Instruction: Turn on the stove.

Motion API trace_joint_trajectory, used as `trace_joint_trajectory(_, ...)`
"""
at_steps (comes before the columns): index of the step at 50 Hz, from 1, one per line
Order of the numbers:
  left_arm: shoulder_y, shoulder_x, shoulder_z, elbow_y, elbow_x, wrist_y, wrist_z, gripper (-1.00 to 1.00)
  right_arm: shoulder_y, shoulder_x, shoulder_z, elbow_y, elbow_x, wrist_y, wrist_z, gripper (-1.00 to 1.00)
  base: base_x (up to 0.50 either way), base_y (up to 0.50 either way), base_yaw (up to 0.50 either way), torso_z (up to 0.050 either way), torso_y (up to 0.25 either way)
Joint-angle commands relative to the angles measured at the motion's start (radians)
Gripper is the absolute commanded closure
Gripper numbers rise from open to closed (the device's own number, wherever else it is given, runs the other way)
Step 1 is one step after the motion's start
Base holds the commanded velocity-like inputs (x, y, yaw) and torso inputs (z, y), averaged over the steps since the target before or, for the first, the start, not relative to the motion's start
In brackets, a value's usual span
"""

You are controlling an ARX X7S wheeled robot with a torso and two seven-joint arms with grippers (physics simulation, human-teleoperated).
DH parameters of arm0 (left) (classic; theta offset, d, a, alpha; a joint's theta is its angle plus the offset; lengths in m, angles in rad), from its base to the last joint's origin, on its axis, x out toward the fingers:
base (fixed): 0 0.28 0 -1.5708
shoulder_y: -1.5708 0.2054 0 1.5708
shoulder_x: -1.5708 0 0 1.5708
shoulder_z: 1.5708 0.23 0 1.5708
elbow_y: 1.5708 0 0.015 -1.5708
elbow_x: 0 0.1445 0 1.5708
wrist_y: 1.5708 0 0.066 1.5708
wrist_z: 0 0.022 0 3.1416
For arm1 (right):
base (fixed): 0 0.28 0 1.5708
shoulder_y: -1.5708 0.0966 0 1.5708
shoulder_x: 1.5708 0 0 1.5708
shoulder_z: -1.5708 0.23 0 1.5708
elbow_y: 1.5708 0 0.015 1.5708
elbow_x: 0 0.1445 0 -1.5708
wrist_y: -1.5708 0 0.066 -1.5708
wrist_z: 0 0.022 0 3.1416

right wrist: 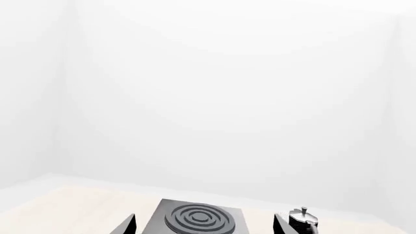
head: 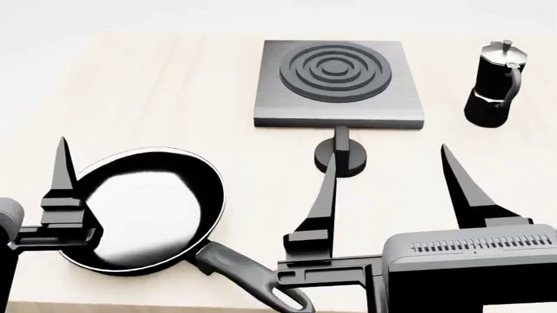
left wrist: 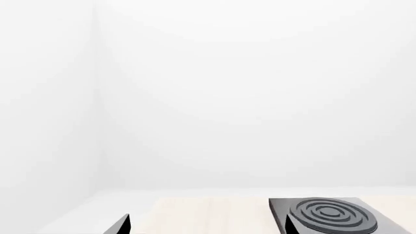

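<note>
While my right gripper [head: 392,189] hangs spread wide and empty, my left gripper [head: 61,176], its spread unclear, hovers at the frying pan [head: 148,208]; the stove [head: 338,78], knob [head: 341,155] nearest, sits at twelve o'clock, moka pot [head: 494,81] at two.

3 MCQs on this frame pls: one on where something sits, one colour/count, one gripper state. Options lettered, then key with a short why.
1. In the head view, where is the moka pot?
A. right of the stove
B. inside the frying pan
C. on the burner

2. How many pans are on the table?
A. three
B. one
C. none

3. State of the right gripper?
A. shut on the knob
B. shut on the pan handle
C. open, holding nothing

Key: 1 A, it stands apart from the stove, on the table. 2 B, only the frying pan shows. 3 C, its fingers are spread, and the knob sits untouched.
</note>
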Motion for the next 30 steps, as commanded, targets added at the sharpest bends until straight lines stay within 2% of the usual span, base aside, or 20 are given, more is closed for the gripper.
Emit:
trace_joint_trajectory(1,-0.002,-0.004,0.001,-0.002,-0.006,0.0,-0.006,-1.0,0.002,0.001,-0.002,0.009,0.008,-0.002,0.002,-1.0,0.24,0.0,0.0,0.0,0.0)
trace_joint_trajectory(30,-0.001,-0.014,0.011,-0.01,-0.014,0.01,-0.019,-1.0,0.002,0.01,-0.004,0.007,0.021,0.002,0.019,-1.0,0.24,0.0,0.0,0.0,0.0)
